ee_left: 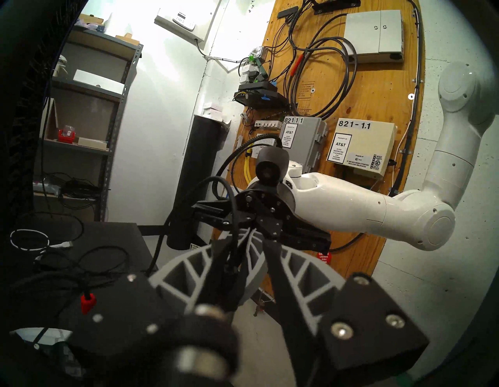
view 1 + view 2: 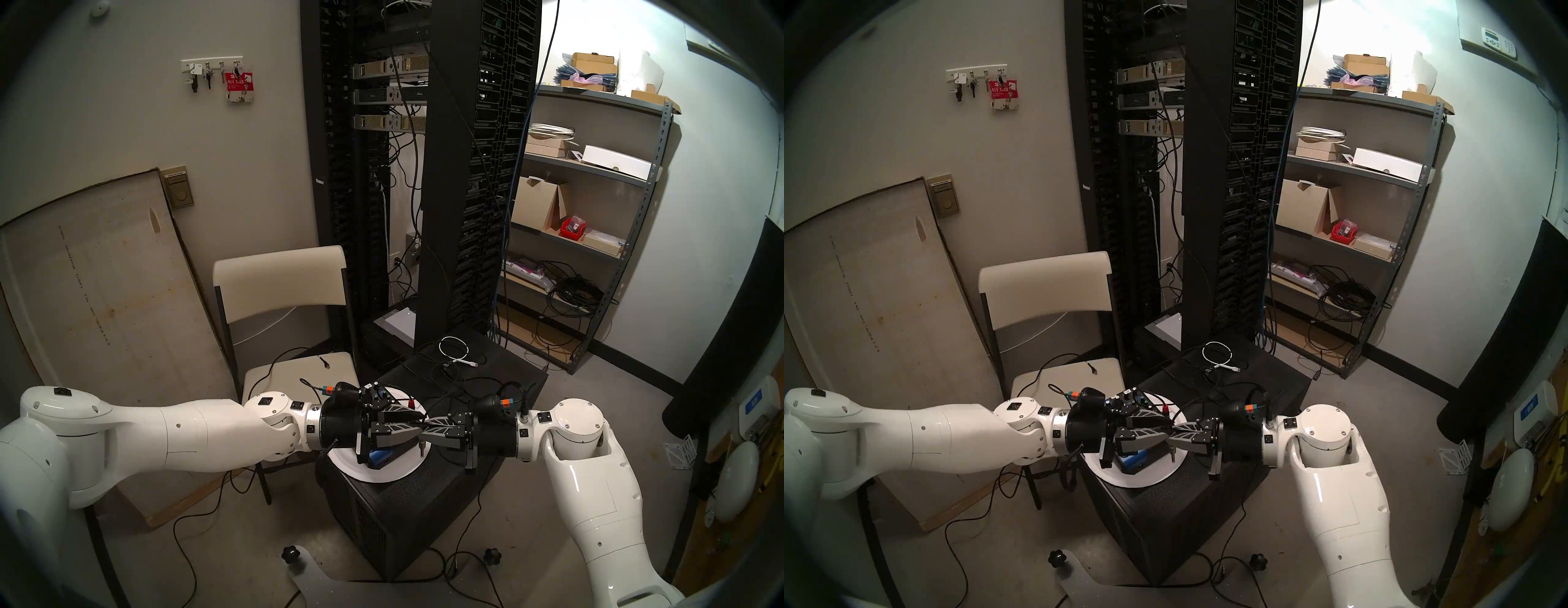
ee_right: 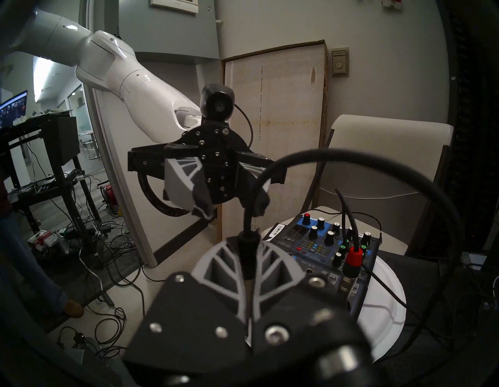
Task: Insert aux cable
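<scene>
My right gripper (image 2: 424, 426) is shut on the aux cable's black barrel plug (image 3: 247, 259). Its silvery tip (image 2: 421, 449) hangs down over the white plate (image 2: 399, 473). The cord (image 3: 297, 155) arcs up from the plug and off to the right. My left gripper (image 2: 412, 418) faces the right one tip to tip, open, with the cord running between its fingers (image 1: 189, 270). A blue and black mixer (image 3: 324, 243) with knobs sits on the plate below both grippers. A black cord's red-banded plug (image 3: 353, 256) stands in the mixer.
The plate rests on a black perforated box (image 2: 424, 505). A coiled white cable (image 2: 454, 350) and loose black cords lie on the same box, toward its back. A beige folding chair (image 2: 280, 293) stands at the left, a tall server rack (image 2: 445, 170) behind, metal shelves (image 2: 594, 178) at the right.
</scene>
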